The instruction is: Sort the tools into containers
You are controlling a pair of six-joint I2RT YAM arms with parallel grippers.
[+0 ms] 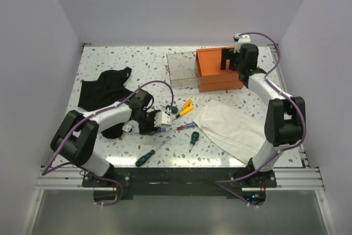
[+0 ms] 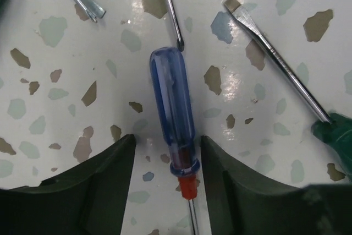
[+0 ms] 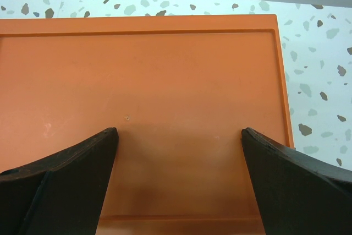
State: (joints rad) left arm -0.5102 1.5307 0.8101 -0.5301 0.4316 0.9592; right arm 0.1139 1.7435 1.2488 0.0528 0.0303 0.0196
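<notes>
Its shaft cut off low in the left wrist view, the blue-handled screwdriver [image 2: 171, 103] lies on the table [image 2: 55, 81] between the left gripper's [image 2: 168, 137] parted jaws, seemingly untouched, while the right gripper [image 3: 179, 130] hangs spread wide over the orange box [image 3: 165, 64], only its top showing.

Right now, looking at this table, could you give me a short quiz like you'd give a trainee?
1. True or false: the left tool is open, with one finger on each side of the blue screwdriver.
2. What lies directly below the right tool? A) a red bucket B) the orange box C) a wooden tray
3. Fill in: the cloth nearest the orange box is ___ in colour.
Key: 1 true; 2 B; 3 white.
</notes>
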